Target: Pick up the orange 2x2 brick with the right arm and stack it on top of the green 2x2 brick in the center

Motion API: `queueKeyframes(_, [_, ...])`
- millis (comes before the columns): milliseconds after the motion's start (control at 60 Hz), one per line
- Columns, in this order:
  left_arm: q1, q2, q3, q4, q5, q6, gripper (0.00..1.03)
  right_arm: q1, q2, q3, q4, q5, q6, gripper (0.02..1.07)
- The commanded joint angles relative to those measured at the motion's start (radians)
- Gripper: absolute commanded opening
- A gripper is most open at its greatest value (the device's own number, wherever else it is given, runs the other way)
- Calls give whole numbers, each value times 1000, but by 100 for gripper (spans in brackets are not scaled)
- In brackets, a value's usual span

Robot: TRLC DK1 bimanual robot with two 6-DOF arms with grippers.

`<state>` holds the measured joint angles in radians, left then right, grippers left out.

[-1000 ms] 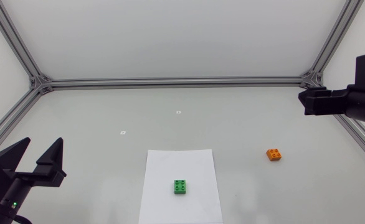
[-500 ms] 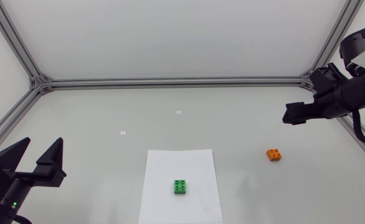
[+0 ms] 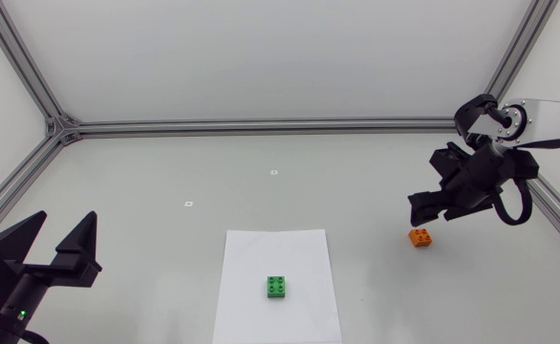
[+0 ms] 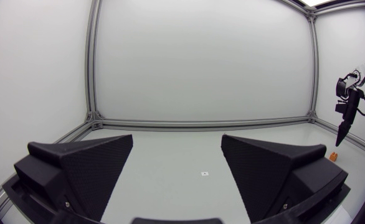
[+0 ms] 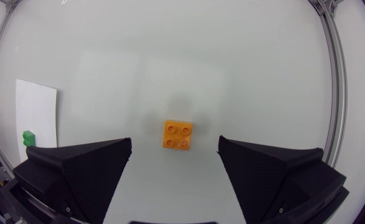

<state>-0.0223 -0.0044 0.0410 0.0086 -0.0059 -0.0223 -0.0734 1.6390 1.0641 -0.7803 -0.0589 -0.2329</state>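
- The pale grey tabletop (image 3: 261, 182) carries everything we see here.
- Our right arm (image 3: 548, 115) comes in from the right side and bends down towards the tabletop's right part.
- A white sheet of paper (image 3: 261, 253) lies flat near the tabletop's front middle.
- Our left pincer (image 3: 66, 218) sits low at the front left, well apart from the sheet. Its fingers are spread wide and have hold of nothing.
- Our right pincer (image 3: 417, 210) hangs over the tabletop just beside the orange brick, pointing down. Its fingers are spread wide and grip nothing.
- The green 2x2 brick (image 3: 277, 287) stands studs up on the sheet, in its front half.
- The orange 2x2 brick (image 3: 420, 238) rests studs up on the bare tabletop, well to the right of the sheet. In the right wrist view it lies ahead of the gap between the two fingers, touching neither.
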Motion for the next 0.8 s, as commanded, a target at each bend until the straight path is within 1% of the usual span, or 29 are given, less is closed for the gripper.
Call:
queueKeyframes(0, [2,-8,-41,-15,4,13,99,3,41,-19,16,11,0,98])
queueKeyframes(333, [2,-8,-41,-15,4,13,99,-3,130,-59,98,41,15,97])
queueKeyframes(567, [2,-8,-41,-15,4,13,99,-5,136,-64,105,42,18,95])
queueKeyframes(617, [2,-8,-41,-15,4,13,99,-6,137,-64,108,42,18,93])
queueKeyframes(750, [2,-8,-41,-15,4,13,99,-8,147,-64,110,44,18,92])
queueKeyframes(783, [2,-8,-41,-15,4,13,99,-8,151,-64,111,45,18,91])
